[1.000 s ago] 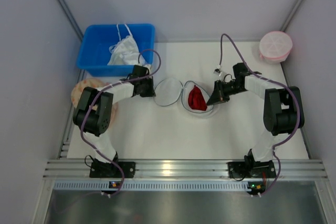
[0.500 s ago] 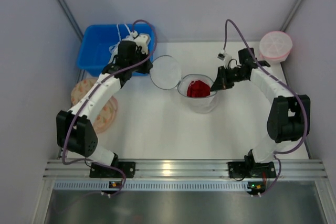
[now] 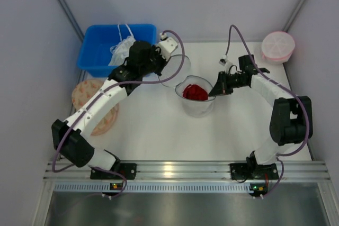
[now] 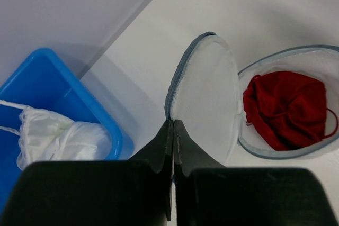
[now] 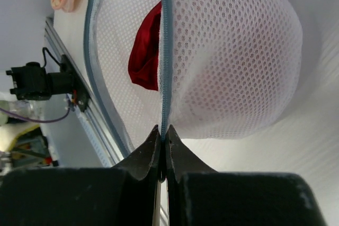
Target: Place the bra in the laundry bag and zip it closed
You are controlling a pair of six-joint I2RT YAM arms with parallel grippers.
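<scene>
The white mesh laundry bag stands open in the middle of the table, lifted by both arms. The dark-red bra lies bunched inside it; it also shows in the left wrist view and the right wrist view. My left gripper is shut on the rim of the bag's open lid half. My right gripper is shut on the zipper rim of the bag's bowl half.
A blue bin with a white garment stands at the back left. A beige patterned disc lies at the left edge. A pink round mesh bag sits at the back right.
The left arm rose and shifted a little to the back and right, carrying the lid half up and toward the bowl half. The right gripper raised the bowl's rim, so the bag stands upright.
</scene>
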